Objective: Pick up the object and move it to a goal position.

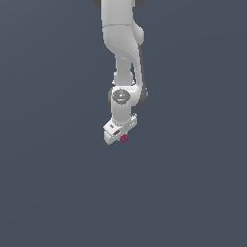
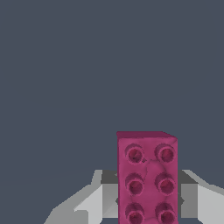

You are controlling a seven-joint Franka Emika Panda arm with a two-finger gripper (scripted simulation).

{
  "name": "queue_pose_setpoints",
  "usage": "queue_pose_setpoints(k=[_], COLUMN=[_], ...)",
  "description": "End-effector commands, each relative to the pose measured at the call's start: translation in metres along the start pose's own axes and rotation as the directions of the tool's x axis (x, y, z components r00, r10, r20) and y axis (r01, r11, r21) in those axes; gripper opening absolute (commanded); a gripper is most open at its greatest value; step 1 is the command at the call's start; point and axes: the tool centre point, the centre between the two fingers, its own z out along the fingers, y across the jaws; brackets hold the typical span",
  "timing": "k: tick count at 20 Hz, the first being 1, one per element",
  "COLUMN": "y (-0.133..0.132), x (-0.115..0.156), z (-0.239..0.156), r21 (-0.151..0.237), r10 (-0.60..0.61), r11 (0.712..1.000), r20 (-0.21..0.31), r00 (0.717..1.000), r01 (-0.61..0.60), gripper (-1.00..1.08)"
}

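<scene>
Gripper (image 1: 119, 136) pinching the magenta studded brick (image 2: 147, 177) between its fingers; steady, level transport should prevent slippage toward the goal.

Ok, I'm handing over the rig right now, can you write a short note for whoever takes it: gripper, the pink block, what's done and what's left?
Gripper: pointing down, fingers on either side of the pink block; it looks shut on the block.
Block: magenta, studded face towards the wrist camera. In the exterior view only a small bit of it shows at the gripper's tip.
Done: the grasp appears made.
Left: carry the block to the goal. No goal marker shows in either view, and I can't tell whether the block is lifted yet.
</scene>
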Motion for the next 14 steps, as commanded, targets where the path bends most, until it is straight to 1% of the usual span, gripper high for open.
queue_pose_setpoints(k=[1, 8, 14], y=[0.000, 0.000, -0.003], x=[0.000, 0.001, 0.011], z=[0.000, -0.001, -0.016], r21=[0.000, 0.000, 0.000], r10=[-0.001, -0.001, -0.001], r11=[1.000, 1.000, 1.000], r20=[0.000, 0.000, 0.000], r00=[1.000, 1.000, 1.000], r01=[0.001, 0.001, 0.001], gripper=[-1.00, -1.00, -1.00])
